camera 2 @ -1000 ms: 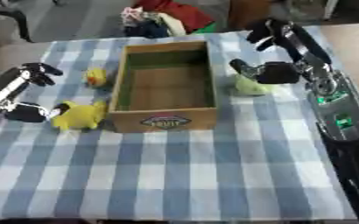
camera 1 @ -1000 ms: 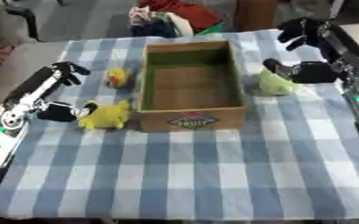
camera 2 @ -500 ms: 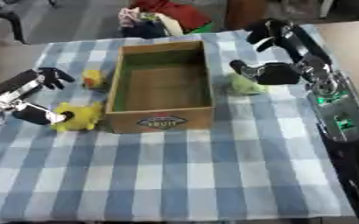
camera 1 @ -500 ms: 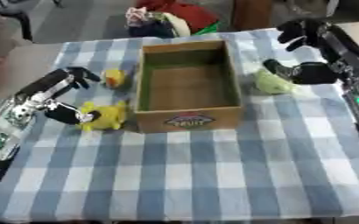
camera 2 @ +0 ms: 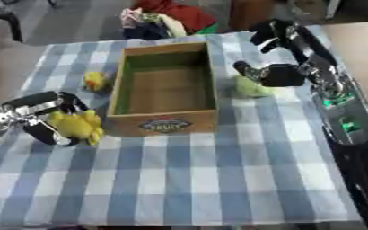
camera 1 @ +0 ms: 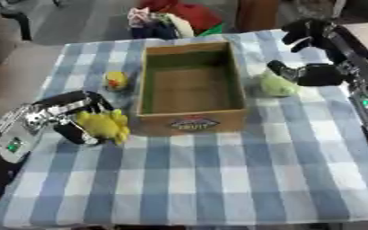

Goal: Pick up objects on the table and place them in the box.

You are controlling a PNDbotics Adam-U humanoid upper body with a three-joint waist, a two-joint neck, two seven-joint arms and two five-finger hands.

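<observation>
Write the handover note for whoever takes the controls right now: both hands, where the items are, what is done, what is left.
Left hand: curled round the yellow plush toy, which sits on the cloth at the box's front left corner; not lifted as far as I can tell.
Right hand: beside the green toy, right of the box; I cannot tell whether the fingers hold it.
Box: centre of the table, nothing visible inside.
Small yellow-orange toy: on the cloth left of the box, untouched.
Done: nothing boxed yet.
Left: all three toys into the box.
</observation>
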